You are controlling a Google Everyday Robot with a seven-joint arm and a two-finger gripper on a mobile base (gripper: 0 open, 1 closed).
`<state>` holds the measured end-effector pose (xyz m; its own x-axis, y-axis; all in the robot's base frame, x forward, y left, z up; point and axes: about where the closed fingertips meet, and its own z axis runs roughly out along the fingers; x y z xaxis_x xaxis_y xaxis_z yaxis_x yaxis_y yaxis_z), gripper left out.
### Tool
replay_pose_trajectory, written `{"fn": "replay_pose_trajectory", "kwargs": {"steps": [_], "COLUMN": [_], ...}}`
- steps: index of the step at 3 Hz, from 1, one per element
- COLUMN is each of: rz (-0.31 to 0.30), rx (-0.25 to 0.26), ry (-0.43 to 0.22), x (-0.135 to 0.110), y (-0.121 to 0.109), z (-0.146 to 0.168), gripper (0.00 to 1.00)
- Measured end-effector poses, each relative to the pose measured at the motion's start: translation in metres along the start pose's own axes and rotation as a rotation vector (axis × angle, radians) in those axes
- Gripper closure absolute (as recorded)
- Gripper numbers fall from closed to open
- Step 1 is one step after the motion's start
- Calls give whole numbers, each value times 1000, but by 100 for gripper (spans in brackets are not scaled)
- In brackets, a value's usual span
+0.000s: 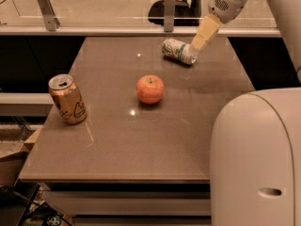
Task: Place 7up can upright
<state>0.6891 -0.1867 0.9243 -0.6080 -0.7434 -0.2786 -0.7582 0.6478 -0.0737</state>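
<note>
Office break area, seemingly (glass railing (103, 11) behind table (141, 145)); gripper (199, 42) above its far edge.

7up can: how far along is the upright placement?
Done: nothing visible; the 7up can lies on its side, far right on the table. In hand: the gripper hangs just above the can's right end, no clear grasp. Left: grip it, stand it upright, release.

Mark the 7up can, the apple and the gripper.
7up can (178, 50), camera view: middle of its side.
apple (150, 89), camera view: middle of its front.
gripper (198, 42), camera view: tip, beside the can's right end.
</note>
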Motion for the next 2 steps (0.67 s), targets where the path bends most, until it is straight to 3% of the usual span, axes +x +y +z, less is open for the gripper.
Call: {"fn": "replay_pose_trajectory", "kwargs": {"steps": [2], "rz": [-47], "rx": [-70], "ry": [2], "x": [-19], "y": [-2], "z": [52], "gripper": [0]}}
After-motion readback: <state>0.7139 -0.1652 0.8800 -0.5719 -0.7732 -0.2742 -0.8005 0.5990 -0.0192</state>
